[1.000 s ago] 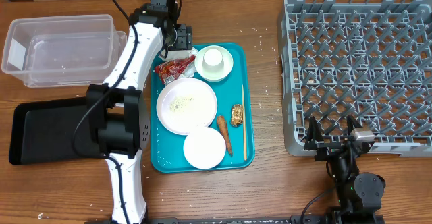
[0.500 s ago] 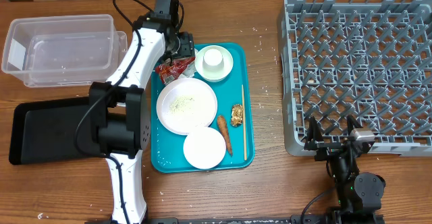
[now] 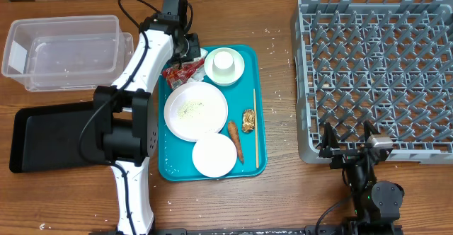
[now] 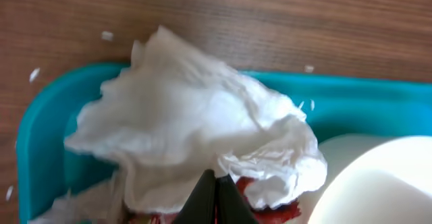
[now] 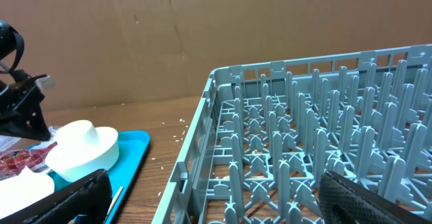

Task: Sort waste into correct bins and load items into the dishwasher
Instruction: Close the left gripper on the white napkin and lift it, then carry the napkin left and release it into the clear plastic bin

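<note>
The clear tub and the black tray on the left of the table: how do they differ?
The clear tub is see-through with tall walls; the black tray is opaque and shallow. The tub lies farther from the arms' bases, the tray nearer. The left arm covers the tray's right end; the tub shows almost whole. Both are rectangular, left of the teal tray.

Wood-grain table (image 3: 283, 199) filled the overhead frame; plain brown cardboard wall (image 5: 121, 42) stood behind, upper left, evenly lit.
</note>
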Robot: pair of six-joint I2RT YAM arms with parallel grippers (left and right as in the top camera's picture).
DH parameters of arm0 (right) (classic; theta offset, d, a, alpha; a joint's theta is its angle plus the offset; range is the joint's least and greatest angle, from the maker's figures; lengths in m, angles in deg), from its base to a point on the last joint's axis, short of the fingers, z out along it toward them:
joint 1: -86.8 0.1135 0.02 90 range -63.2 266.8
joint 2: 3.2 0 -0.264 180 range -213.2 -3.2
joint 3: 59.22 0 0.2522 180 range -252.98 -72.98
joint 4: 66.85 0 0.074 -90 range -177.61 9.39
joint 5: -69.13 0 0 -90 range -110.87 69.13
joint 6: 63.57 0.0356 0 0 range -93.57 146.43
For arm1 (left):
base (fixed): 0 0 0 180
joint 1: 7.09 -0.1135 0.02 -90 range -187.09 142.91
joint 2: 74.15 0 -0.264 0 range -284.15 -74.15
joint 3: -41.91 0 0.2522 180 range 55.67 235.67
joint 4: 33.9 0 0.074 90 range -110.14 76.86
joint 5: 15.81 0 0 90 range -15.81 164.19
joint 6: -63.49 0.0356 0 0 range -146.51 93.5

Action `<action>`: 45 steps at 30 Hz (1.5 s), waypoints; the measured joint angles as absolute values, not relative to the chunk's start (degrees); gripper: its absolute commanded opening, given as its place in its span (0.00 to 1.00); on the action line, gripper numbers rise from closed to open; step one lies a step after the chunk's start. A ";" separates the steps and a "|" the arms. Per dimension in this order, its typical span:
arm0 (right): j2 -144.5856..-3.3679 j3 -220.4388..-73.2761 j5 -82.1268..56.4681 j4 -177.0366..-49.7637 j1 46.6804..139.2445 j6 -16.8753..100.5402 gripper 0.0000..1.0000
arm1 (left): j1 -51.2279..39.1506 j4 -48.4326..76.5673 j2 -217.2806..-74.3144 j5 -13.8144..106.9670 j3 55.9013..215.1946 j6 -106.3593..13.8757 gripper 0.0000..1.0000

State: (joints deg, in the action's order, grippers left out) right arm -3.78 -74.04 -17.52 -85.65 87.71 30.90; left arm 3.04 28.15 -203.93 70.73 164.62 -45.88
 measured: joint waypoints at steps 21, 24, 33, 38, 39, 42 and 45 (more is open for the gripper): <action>-3.78 -74.04 -17.52 -85.63 87.71 30.90 1.00 | -0.43 33.44 -190.99 75.60 176.14 -45.88 0.04; -3.78 -74.04 -17.54 -85.63 87.68 30.90 1.00 | -4.80 31.08 -188.60 76.87 176.16 -45.88 0.04; -3.78 -74.04 -17.52 -85.65 87.68 30.90 1.00 | -16.15 30.30 -187.49 81.37 176.53 -45.88 0.04; -3.78 -74.04 -17.52 -85.67 87.71 30.90 1.00 | -20.21 32.02 -188.36 84.30 176.53 -45.90 0.07; -3.78 -74.04 -17.52 -85.63 87.68 30.90 1.00 | -21.07 32.20 -188.71 84.63 176.53 -45.90 0.07; -3.78 -74.04 -17.52 -85.63 87.68 30.86 1.00 | -22.90 32.70 -189.63 85.37 176.53 -45.90 0.07; -3.78 -74.04 -17.50 -85.67 87.71 30.88 1.00 | -24.10 33.03 -190.55 85.68 176.53 -45.90 0.06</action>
